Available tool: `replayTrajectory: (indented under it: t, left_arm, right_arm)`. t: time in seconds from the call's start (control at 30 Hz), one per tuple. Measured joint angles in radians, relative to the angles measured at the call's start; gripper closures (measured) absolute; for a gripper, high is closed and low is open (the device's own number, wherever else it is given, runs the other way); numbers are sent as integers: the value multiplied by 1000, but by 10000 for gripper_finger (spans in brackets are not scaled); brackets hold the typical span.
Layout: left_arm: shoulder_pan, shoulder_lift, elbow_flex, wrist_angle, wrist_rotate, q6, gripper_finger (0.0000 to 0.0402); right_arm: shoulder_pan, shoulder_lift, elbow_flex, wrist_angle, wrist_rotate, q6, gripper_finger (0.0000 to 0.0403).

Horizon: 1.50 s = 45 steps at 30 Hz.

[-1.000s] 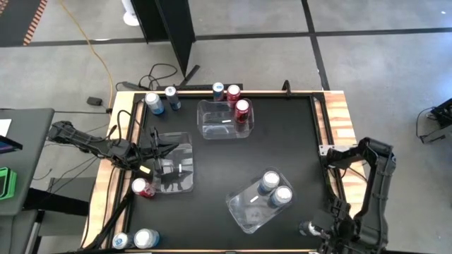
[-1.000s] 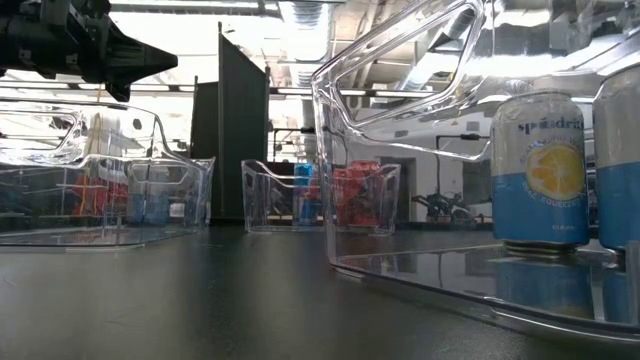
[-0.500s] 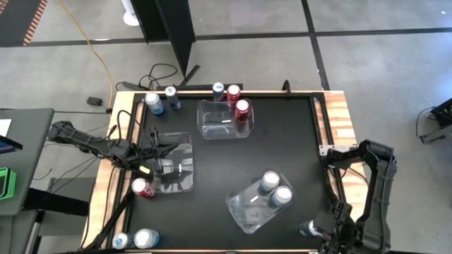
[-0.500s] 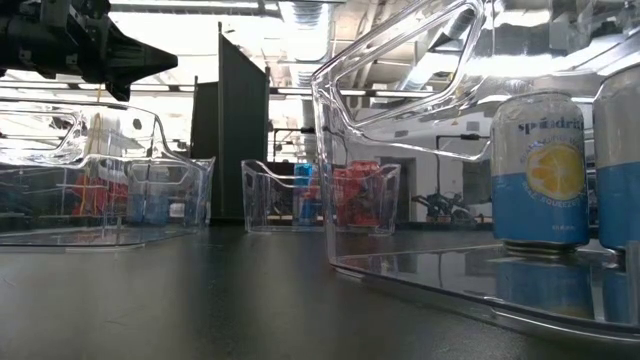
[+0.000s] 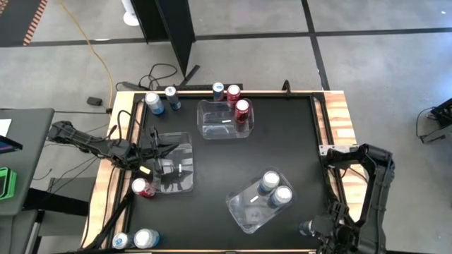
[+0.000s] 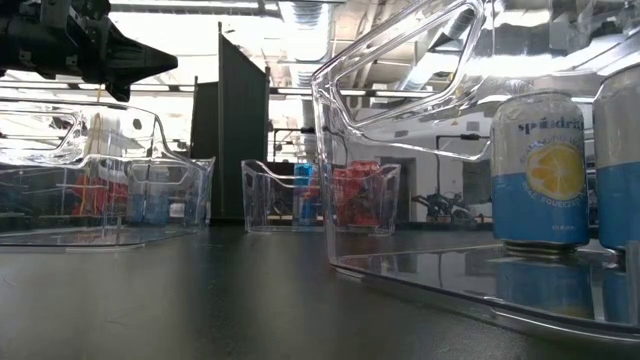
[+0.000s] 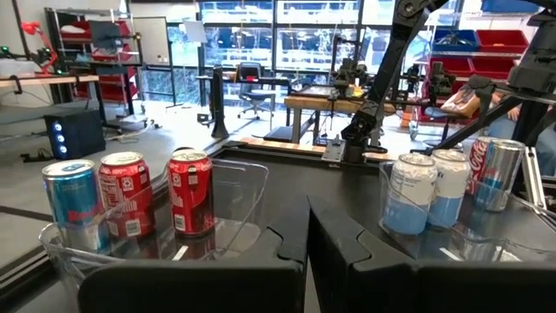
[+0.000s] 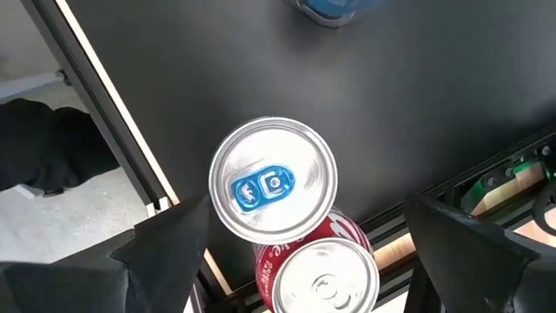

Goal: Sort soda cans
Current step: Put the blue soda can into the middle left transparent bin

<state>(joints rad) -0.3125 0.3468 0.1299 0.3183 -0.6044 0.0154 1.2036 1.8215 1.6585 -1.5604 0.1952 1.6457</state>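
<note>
**Right arm lines up over a corner can**

The step in hand looks like the reach for the next pick; the right gripper [image 8: 287, 252] hangs with fingers wide apart above a blue-tabbed can [image 8: 273, 190] that stands touching a red can [image 8: 323, 276] at the table's near right corner; nothing is held. The next move, as I judge it, calls for a straight drop so the fingers pass either side of the upper can without knocking its red neighbour, then a close and lift toward a matching bin. The left gripper [image 5: 159, 147] waits over the left bin [image 5: 185, 176], fingers together, empty.

Elsewhere two pale blue cans [image 5: 275, 190] stand in the near bin [image 5: 244, 210]; one red can [image 5: 242, 109] sits in the far bin [image 5: 212, 130]; others are loose along the far edge and the left near corner.

The table [image 5: 282, 141] is black and matt with a wooden rim; beyond it lies grey floor, a yellow cable, a dark panel, and a workshop with benches and shelving.
</note>
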Motion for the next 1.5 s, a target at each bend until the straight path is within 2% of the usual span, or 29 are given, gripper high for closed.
replayTrajectory:
  t: [0.43,0.67,1.13,1.5]
  left_arm:
    - [0,0,0,-25,0,-1,401]
    - [0,0,0,-27,0,-1,401]
    - [0,0,0,-36,0,-1,401]
    - [0,0,0,-42,0,-4,401]
  right_arm:
    - [-42,0,-12,4,20,-13,3]
    - [-41,0,-78,50,21,-25,3]
    - [-55,0,-82,114,20,-47,3]
    - [-61,-1,-197,247,3,-59,3]
